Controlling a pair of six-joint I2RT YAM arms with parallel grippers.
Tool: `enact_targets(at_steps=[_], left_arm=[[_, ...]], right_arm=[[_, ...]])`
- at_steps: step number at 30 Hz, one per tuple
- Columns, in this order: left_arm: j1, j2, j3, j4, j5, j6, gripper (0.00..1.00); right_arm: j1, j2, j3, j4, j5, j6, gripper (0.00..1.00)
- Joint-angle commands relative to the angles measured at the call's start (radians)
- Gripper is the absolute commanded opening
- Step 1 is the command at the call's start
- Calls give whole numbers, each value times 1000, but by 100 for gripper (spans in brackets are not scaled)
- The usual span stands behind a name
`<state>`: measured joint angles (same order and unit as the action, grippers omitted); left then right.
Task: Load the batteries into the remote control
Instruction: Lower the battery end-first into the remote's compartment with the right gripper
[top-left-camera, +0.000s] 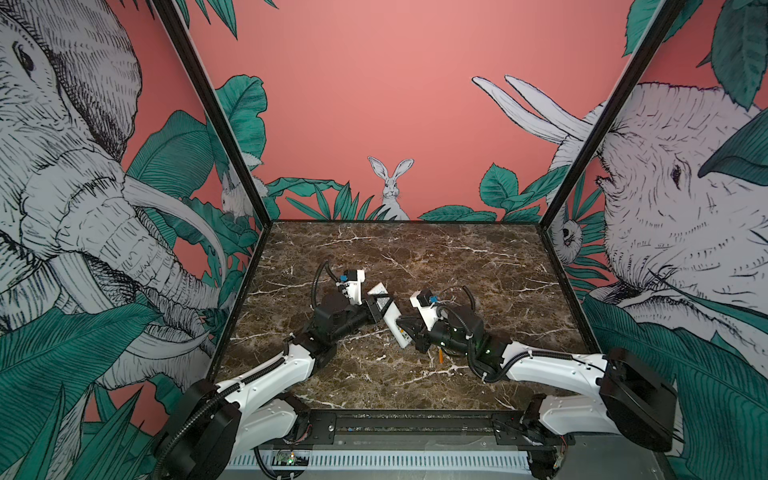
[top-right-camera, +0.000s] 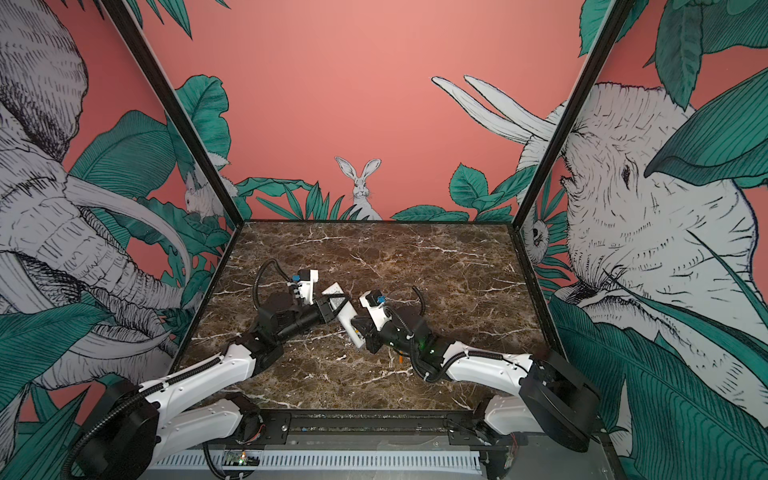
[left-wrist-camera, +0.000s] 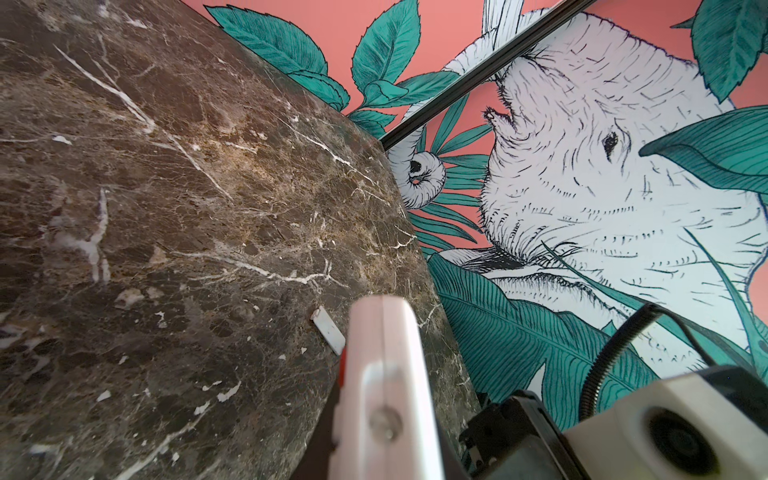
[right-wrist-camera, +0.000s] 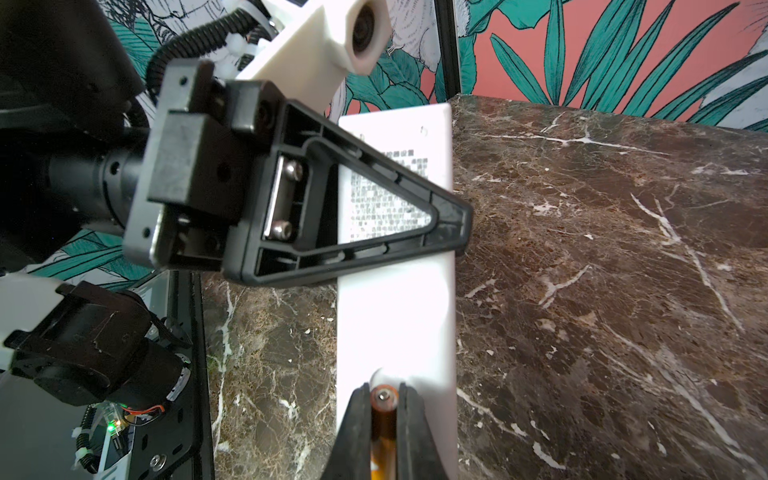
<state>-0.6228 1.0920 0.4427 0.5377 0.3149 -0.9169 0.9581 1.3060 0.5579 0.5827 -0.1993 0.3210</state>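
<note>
While the brown marble table (top-left-camera: 457, 257) takes most of the space before me, the work is in its middle, and I judge that the task is only in its first half. The remote control (right-wrist-camera: 395, 316), long, slim and white, is held tilted there. The left gripper (top-left-camera: 381, 309) is clamped across its body, and the plain back with a grey printed label is turned toward the right arm. The right gripper (right-wrist-camera: 384, 399) is closed on one orange battery (right-wrist-camera: 383, 419), whose metal tip stands just at the near end of the remote's back. If the compartment there is open I cannot tell, because the white is too bright. No battery looks seated yet. The second battery (top-left-camera: 440, 356) lies on the table beneath the right arm. A small white flat piece (left-wrist-camera: 328, 330), maybe the cover, lies near the remote.
</note>
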Motion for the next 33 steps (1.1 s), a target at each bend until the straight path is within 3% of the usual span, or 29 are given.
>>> enact_targets(at_steps=[1, 18, 33], left_arm=[[3, -11, 20, 60, 2, -21, 0], [3, -16, 9, 85, -5, -27, 0], [3, -26, -3, 90, -6, -25, 0]], right_arm=[[8, 8, -15, 62, -6, -13, 0], [8, 7, -41, 45, -17, -22, 0], [8, 19, -31, 31, -35, -14, 15]])
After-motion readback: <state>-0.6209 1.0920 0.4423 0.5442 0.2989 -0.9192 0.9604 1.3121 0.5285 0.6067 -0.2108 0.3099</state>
